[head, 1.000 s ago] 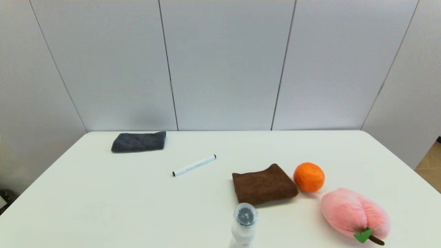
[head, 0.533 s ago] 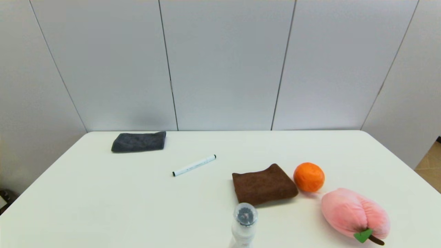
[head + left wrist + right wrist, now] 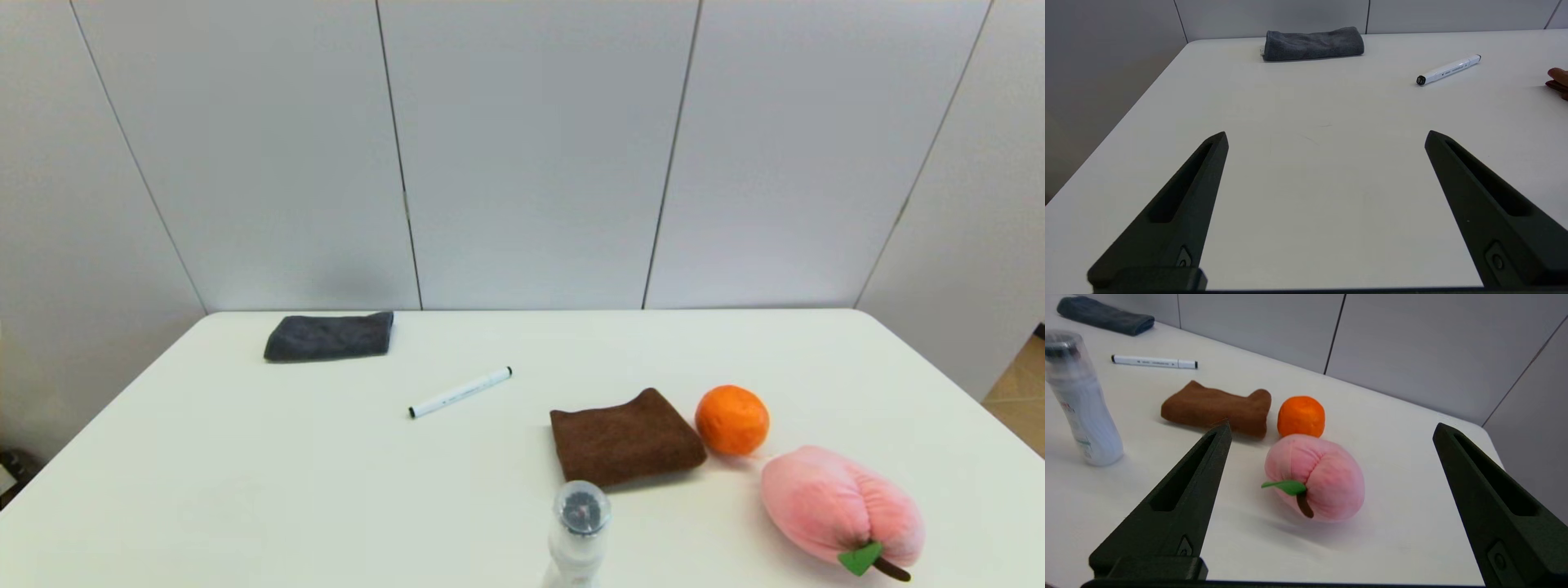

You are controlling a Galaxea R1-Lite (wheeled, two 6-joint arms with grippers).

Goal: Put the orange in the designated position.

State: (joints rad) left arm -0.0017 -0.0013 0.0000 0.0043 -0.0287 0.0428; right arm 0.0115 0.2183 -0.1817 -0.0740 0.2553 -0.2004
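- Head view shows the white desk [image 3: 245, 490] with neither arm in the picture.
- The orange [image 3: 731, 420] rests on the desk, right of centre, just beside the right edge of the brown folded cloth [image 3: 624, 438]; whether the two touch cannot be told.
- The pink plush peach [image 3: 841, 505] lies near the orange, closer to the robot and further right, its green leaf [image 3: 857, 559] pointing toward the robot.
- A white bottle [image 3: 577, 535] with a clear cap stands upright at the near edge, in front of the brown cloth.
- A white marker pen [image 3: 460, 392] lies flat near the desk centre; a grey folded cloth [image 3: 328, 336] lies at the far left, well apart from the orange.
- Left gripper [image 3: 1326, 136]: fingers spread wide, holding nothing, above bare desk surface on the left side.
- Right gripper [image 3: 1331, 430]: fingers spread wide, holding nothing, positioned on the robot's side of the plush peach, with the orange beyond it.
- The orange is apart from both grippers.
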